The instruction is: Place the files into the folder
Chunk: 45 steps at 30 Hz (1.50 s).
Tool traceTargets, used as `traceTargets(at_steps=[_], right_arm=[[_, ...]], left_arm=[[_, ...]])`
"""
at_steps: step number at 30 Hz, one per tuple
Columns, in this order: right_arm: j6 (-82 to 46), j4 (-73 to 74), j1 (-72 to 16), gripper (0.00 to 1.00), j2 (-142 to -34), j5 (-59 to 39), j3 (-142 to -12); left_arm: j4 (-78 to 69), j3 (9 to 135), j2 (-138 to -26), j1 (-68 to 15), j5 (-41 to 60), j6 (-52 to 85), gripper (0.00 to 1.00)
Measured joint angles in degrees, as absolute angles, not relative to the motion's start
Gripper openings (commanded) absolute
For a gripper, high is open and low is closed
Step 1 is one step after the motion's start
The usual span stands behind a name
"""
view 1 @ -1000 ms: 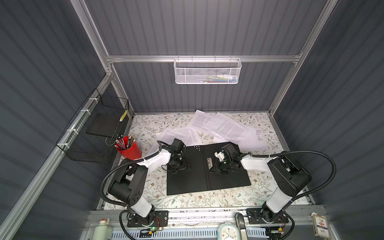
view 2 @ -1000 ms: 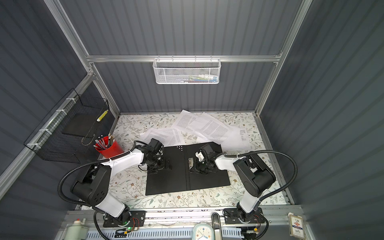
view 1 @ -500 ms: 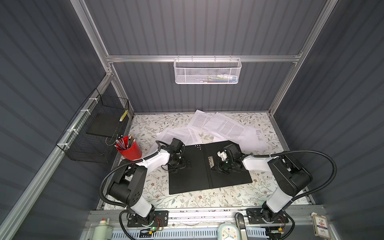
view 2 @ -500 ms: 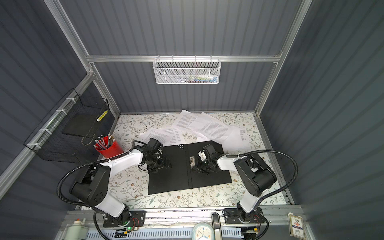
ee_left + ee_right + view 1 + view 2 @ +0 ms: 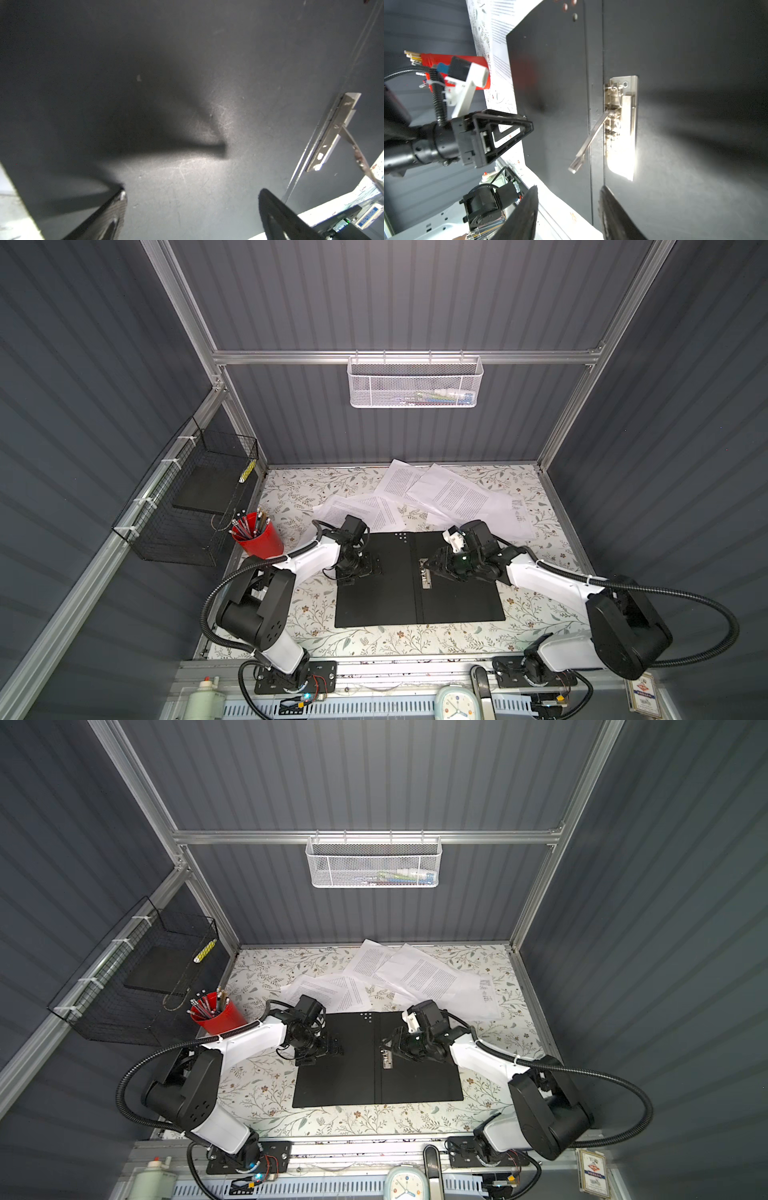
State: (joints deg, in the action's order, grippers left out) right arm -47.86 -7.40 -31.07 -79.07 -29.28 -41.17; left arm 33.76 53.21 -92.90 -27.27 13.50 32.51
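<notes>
The folder [image 5: 386,593] lies open, black inside up, on the tabletop [image 5: 309,610]; the files [image 5: 457,495] lie scattered behind it. The left hand [image 5: 192,192], spread wide, is over its left cover; the right hand [image 5: 569,189], apparently half-parted and empty, faces the spine clip [image 5: 620,124].

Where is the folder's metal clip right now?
In both top views the metal clip sits mid-table on the open folder, along its spine, directly in front of the right gripper.

The floral table [image 5: 316,614] carries the open black folder [image 5: 395,597], the files [image 5: 457,493] scattered behind it, and a red pencil cup [image 5: 262,541].
</notes>
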Motion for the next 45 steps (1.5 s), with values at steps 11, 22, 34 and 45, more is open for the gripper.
traceTargets(at_steps=[11, 22, 34, 45], right_arm=[[-48.6, -8.7, -33.0, 0.03, -81.6, -28.5, -36.5], [-48.6, -2.5, -31.9, 0.16, -97.2, -33.2, -47.7], [-46.4, 1.4, -24.2, 0.62, -96.2, -35.7, -54.5], [-41.7, 0.2, -24.1, 0.96, -82.2, -34.3, -45.6]], left_arm=[[34.3, 53.7, -93.2, -27.3, 13.7, 31.9, 1.00], [34.5, 53.8, -93.3, -26.9, 14.4, 31.7, 1.00], [41.6, 60.0, -92.7, -26.8, 12.8, 30.0, 1.00], [46.3, 72.2, -88.5, -14.6, 2.0, 29.3, 1.00]])
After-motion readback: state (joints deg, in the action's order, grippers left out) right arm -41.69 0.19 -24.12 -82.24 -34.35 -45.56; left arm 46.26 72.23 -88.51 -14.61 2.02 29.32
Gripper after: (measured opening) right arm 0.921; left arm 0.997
